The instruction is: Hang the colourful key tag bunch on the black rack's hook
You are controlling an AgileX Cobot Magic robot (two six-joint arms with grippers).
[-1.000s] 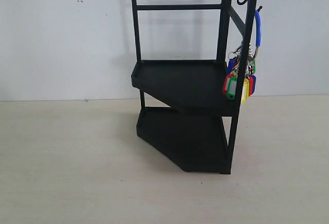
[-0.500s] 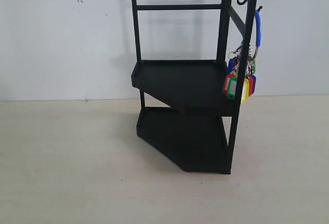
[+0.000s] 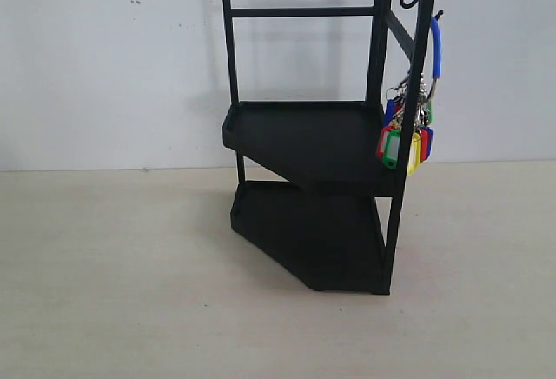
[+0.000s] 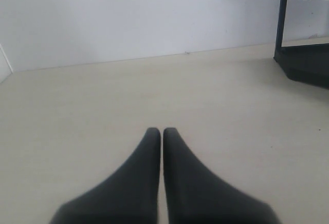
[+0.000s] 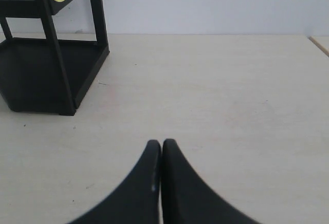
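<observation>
I see my left gripper (image 4: 162,131) and right gripper (image 5: 162,143) level above the table (image 3: 113,266), fingertips pressed together, empty, apart from the rack (image 3: 304,136). The key bunch (image 3: 407,140) hangs from the hook (image 3: 438,16) on the rack's right post.

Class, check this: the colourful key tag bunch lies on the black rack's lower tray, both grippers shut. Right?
No. The exterior view shows the colourful key tag bunch hanging from the hook on the black rack. The left gripper and right gripper are shut.
</observation>
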